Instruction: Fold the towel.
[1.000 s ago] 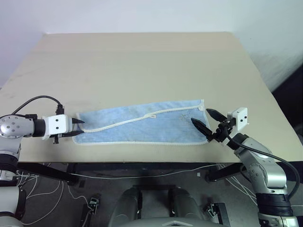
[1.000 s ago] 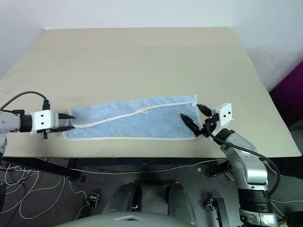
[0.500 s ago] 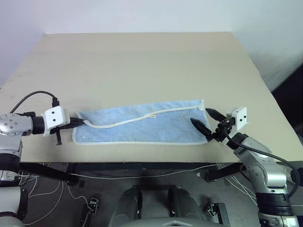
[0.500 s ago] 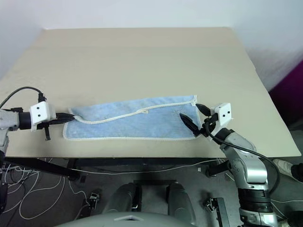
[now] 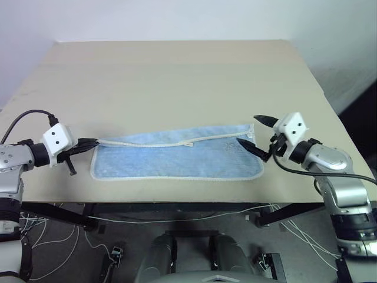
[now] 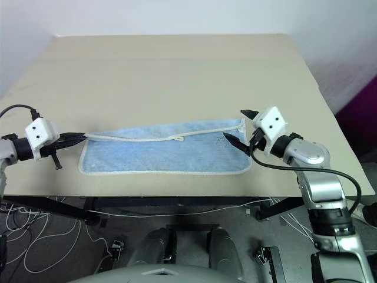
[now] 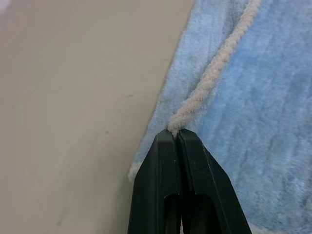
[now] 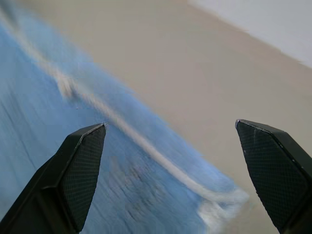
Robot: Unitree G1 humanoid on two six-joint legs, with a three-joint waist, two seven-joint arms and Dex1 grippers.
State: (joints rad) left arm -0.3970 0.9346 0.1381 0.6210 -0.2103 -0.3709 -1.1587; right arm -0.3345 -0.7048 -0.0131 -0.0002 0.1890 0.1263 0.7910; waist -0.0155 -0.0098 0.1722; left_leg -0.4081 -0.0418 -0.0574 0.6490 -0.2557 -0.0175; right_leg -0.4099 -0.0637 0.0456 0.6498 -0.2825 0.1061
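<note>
Towel (image 5: 177, 159) lies flat near the front edge of the surface (image 5: 177, 76), already doubled. My left fingers (image 7: 178, 141) are clamped on just the hem cord at its left corner; a thin bite could slip under tension. My right fingers (image 5: 254, 134) are spread wide beside the right corner, holding nothing, so lifting now would skew the fold.

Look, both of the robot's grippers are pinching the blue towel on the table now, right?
Not quite. Only the left gripper is pinching the towel, shut on its white hem, as the left wrist view shows. The right gripper is wide open over the towel's other end, gripping nothing, as the right wrist view shows. The towel does lie on the table.
</note>
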